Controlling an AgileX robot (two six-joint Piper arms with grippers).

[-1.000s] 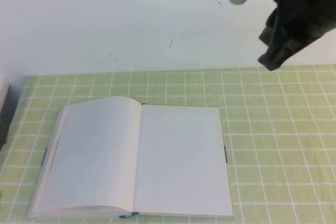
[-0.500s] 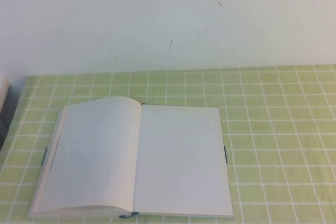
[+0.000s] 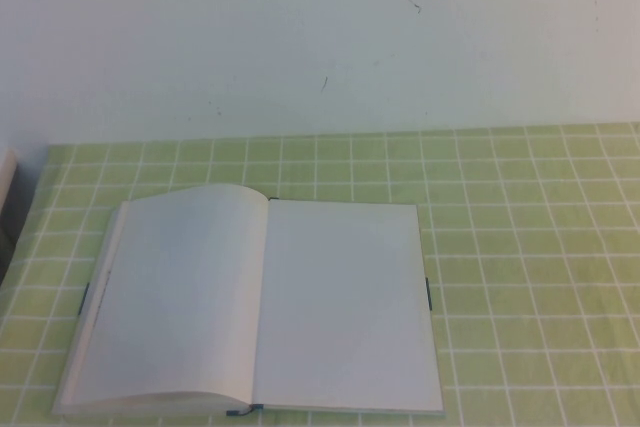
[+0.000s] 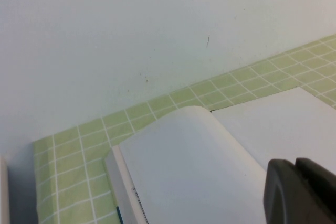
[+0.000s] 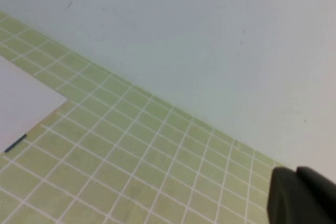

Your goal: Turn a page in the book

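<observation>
The book [image 3: 260,302] is seen lying open at seven o'clock on the checked cloth [image 3: 530,247], both grippers kept off it, right gripper [image 5: 302,195] closed, left gripper [image 4: 299,190] closed, so the thin page [image 3: 345,302] could be creased by a blunt push.

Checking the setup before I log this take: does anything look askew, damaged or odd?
Little stands out. The large white-paged open book lies flat on the green checked tablecloth; only its left page bows up near the spine. Left end effector hangs in front of the book; right end effector, shut, is beside it.
</observation>
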